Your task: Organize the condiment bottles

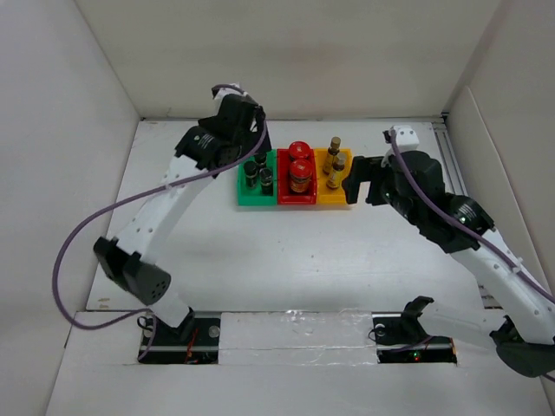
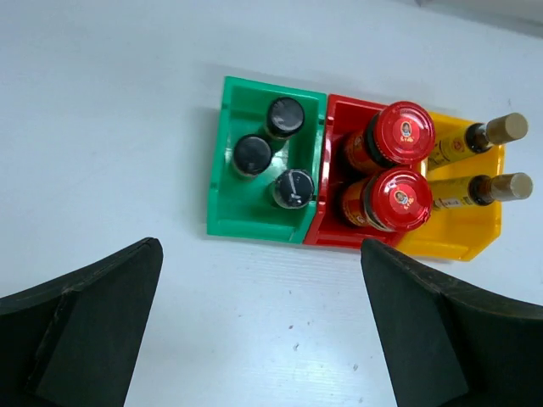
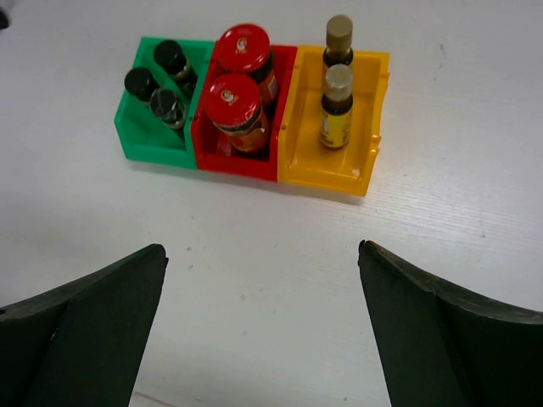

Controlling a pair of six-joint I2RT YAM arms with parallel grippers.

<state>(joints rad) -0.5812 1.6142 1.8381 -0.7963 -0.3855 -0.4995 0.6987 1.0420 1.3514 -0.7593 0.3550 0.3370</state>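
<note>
three black-capped bottles (image 3: 167,106) parked in the green bin (image 3: 144,146), two red-capped jars (image 3: 231,97) packed in the red bin (image 3: 233,166), two slim yellow-labelled bottles (image 3: 337,106) stood in the yellow bin (image 3: 322,175), bins set touching in a row, left gripper (image 2: 259,254) and right gripper (image 3: 260,250) spread wide, nothing held

Upright toward far edge of desk (image 1: 260,260): black-capped bottles (image 2: 253,155) in green bin (image 2: 242,210), red-capped jars (image 2: 399,193) in red bin (image 2: 339,236), yellow-labelled bottles (image 3: 336,112) in yellow bin (image 2: 458,242).
</note>
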